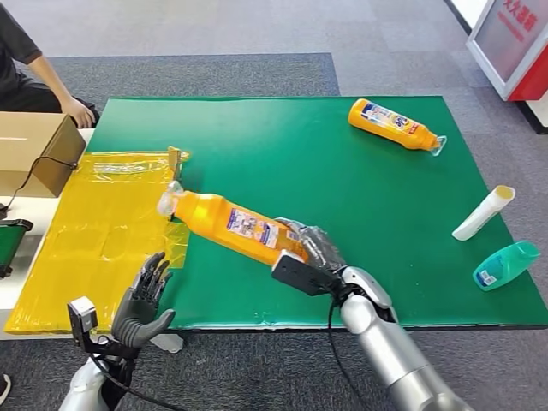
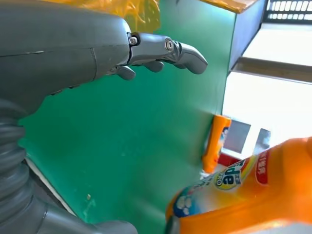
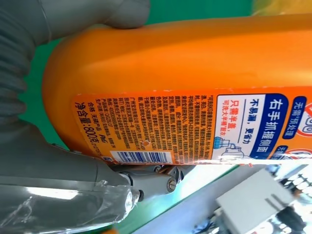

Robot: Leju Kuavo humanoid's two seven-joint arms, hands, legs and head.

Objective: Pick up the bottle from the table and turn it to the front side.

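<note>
I've got the orange bottle [image 1: 233,227] in my right hand [image 1: 310,248], gripped at its base end w/ the cap end sticking out towards the yellow sheet [image 1: 97,231], above the green mat [image 1: 388,171]. Left hand [image 1: 142,300] holds nothing, fingers spread, near the mat's front edge. Risk: the grip's far from the bottle's middle, so it could droop or twist out as I rotate it. Can't tell how firmly the fingers wrap; they're mostly hidden behind the label.
</note>
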